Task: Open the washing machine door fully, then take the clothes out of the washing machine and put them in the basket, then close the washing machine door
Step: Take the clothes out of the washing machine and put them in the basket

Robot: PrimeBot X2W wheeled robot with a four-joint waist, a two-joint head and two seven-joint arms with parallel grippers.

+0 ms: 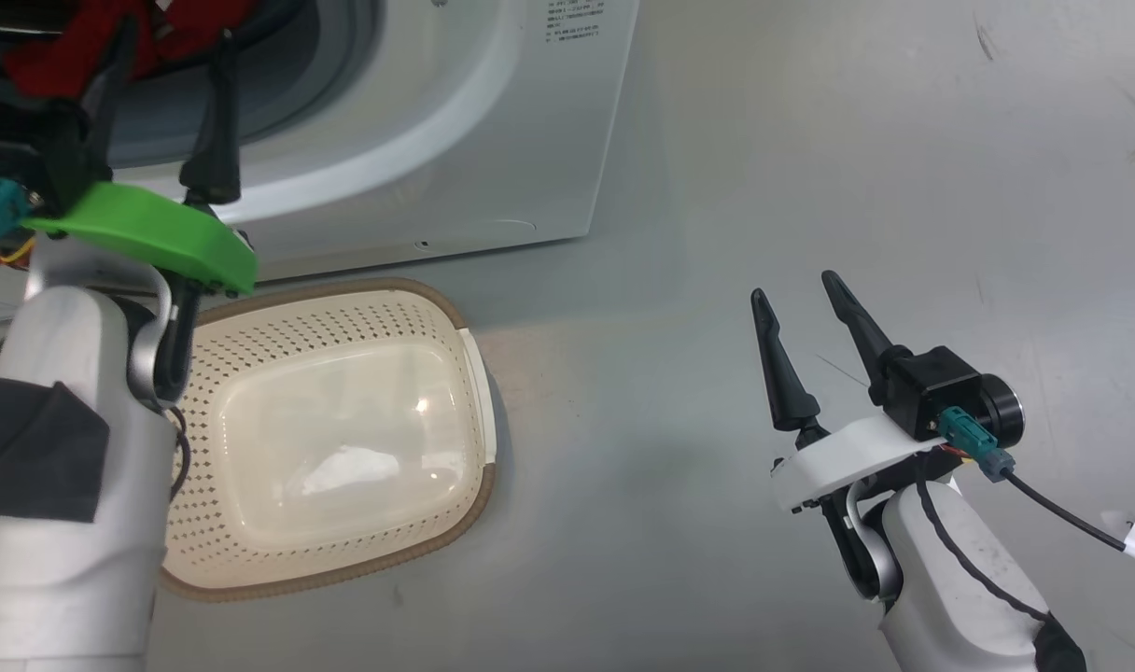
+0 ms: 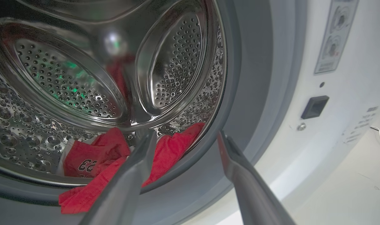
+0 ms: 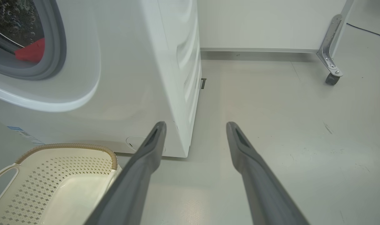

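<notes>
The white washing machine (image 1: 493, 112) stands open, and its door is out of view. Red clothes (image 2: 96, 156) with white trim lie at the bottom of the steel drum (image 2: 68, 81) and spill over the grey gasket (image 2: 249, 93). My left gripper (image 2: 187, 132) is open at the drum's mouth, its left finger over the red fabric, holding nothing. In the head view the left gripper (image 1: 171, 51) reaches toward the clothes (image 1: 110, 37). The cream basket (image 1: 437, 313) sits empty on the floor in front of the machine. My right gripper (image 1: 794, 287) hangs open over bare floor, right of the basket.
In the right wrist view the machine's front right corner (image 3: 183, 93) is just left of my right gripper (image 3: 196, 124), the basket (image 3: 68, 146) at lower left, clothes (image 3: 32, 51) in the opening. A white panel on a caster (image 3: 332, 78) stands behind. Grey floor extends rightward.
</notes>
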